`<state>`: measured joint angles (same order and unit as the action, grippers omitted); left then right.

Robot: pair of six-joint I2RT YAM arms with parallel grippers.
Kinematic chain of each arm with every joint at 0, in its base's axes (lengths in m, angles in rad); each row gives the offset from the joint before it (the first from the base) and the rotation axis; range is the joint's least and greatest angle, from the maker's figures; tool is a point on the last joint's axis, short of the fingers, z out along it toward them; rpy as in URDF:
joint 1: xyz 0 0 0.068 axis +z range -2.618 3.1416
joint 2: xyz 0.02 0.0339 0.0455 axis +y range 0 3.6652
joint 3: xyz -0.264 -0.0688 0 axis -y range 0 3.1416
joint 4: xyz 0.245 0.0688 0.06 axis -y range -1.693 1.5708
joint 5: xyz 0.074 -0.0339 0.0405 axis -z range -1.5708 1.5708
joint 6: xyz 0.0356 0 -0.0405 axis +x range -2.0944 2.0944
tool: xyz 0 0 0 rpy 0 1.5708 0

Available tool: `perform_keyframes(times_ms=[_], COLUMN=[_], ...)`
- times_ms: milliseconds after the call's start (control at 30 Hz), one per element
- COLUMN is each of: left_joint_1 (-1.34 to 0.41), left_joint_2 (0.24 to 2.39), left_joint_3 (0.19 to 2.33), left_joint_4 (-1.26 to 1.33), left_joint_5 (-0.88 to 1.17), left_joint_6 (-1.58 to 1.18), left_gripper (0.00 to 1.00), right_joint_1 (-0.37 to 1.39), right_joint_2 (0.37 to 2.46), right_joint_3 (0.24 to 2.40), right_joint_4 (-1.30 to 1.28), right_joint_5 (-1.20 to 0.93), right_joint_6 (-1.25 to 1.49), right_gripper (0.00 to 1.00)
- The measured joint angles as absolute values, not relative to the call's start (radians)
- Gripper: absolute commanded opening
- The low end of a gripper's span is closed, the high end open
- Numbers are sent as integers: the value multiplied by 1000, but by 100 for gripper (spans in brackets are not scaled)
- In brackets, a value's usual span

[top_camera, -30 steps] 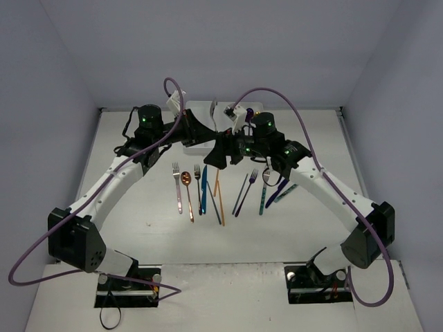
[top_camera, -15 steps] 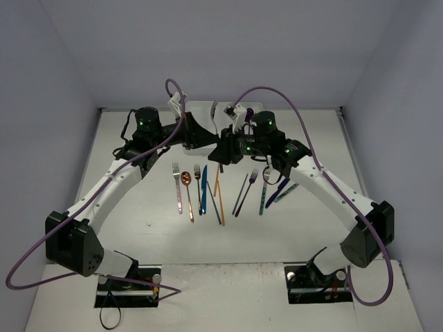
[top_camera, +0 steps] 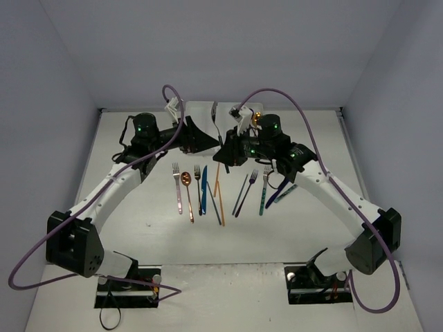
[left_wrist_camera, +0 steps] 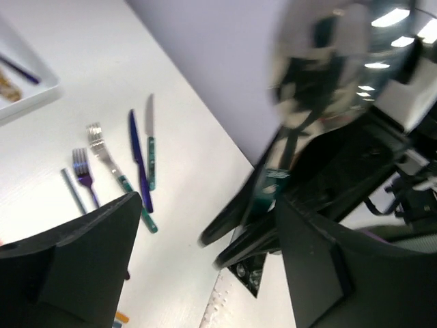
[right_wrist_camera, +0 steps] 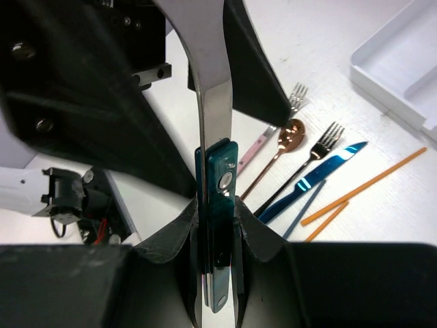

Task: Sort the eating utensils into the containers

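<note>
A silver spoon with a teal handle (right_wrist_camera: 218, 198) stands upright in the air, and my right gripper (right_wrist_camera: 217, 236) is shut on that handle. Its shiny bowl (left_wrist_camera: 321, 61) fills the top of the left wrist view. My left gripper (left_wrist_camera: 205, 273) is open, its black fingers (right_wrist_camera: 254, 65) standing on either side of the spoon's stem without touching it. From above, the spoon (top_camera: 216, 121) rises between the two grippers, in front of the white tray (top_camera: 199, 109). The tray's containers are mostly hidden behind the arms.
On the table lie a pink fork (top_camera: 177, 188), copper spoon (top_camera: 187, 195), black fork (top_camera: 199, 188), blue knife (top_camera: 204, 187), orange chopsticks (top_camera: 217, 183), purple fork (top_camera: 247, 192), teal fork (top_camera: 264, 188) and dark blue knife (top_camera: 277, 192). A tray corner (right_wrist_camera: 403, 68) lies nearby.
My left gripper has opened and let go of the spoon. My right gripper has closed on its teal handle. Both grippers stayed nearly in place.
</note>
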<state>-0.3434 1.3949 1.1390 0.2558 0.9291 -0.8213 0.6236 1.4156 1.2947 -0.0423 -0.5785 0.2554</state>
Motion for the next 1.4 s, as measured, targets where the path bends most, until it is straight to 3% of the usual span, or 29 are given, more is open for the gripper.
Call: perform_keyframes(times_ms=[200,300,633,1033,1133,1267,1400], left_joint_1=[-188,-145,-157,-158,-158,-168,-198], left_joint_2=[1326,1258,1101,1071,1071,1079,1116], left_joint_3=[1027,1039,1087,968,958,931,929], left_joint_4=[202,37,-507,-707,-706,-712,-714], left_joint_5=[815,695,299,165,155,141,113], left_joint_6=[-842,-773,-509,-479,-480,-489,-507], left_gripper=[82,82,82,82,82,82,82], right_joint_1=[588,555,408,344,340,336,334], right_joint_2=[1429,1475,1907,2318,2383,2455,2467], right_joint_3=[1282,1287,1483,1883,1950,2033,2049], right_joint_4=[-42,-43,-61,-51,-49,-49,-48], right_joint_5=[-433,-322,72,191,189,171,160], right_joint_6=[250,245,204,178,174,178,183], right_gripper=[0,0,0,1,12,40,50])
